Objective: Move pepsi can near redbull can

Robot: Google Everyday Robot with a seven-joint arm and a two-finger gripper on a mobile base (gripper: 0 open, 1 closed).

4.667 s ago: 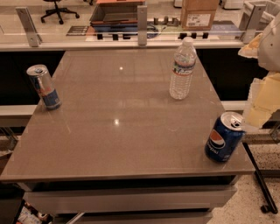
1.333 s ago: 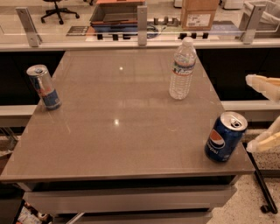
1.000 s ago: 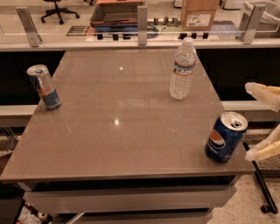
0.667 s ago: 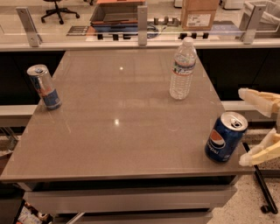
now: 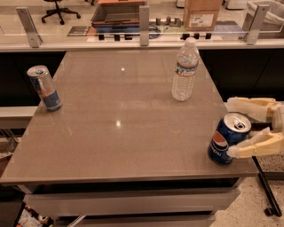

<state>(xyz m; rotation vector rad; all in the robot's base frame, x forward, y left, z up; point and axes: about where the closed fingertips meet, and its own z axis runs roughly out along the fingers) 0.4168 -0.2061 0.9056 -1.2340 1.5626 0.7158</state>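
Observation:
The pepsi can (image 5: 224, 141) stands upright at the table's front right corner, blue with the round logo and an opened silver top. My gripper (image 5: 230, 128) comes in from the right edge with its two cream fingers spread wide. One finger (image 5: 246, 106) is behind the can, the other (image 5: 253, 146) is in front of it and at its side. The can sits between them. The redbull can (image 5: 44, 88), slim and silver-blue, stands upright at the table's left edge, far from the pepsi can.
A clear plastic water bottle (image 5: 184, 70) stands upright at the back right of the grey table (image 5: 120, 128). Behind the table runs a counter with metal posts, a cardboard box (image 5: 202, 13) and a tray. The table edge is right beside the pepsi can.
My gripper has moved left from the right edge toward the pepsi can, so its fingers now straddle the can. The cans and bottle have not moved.

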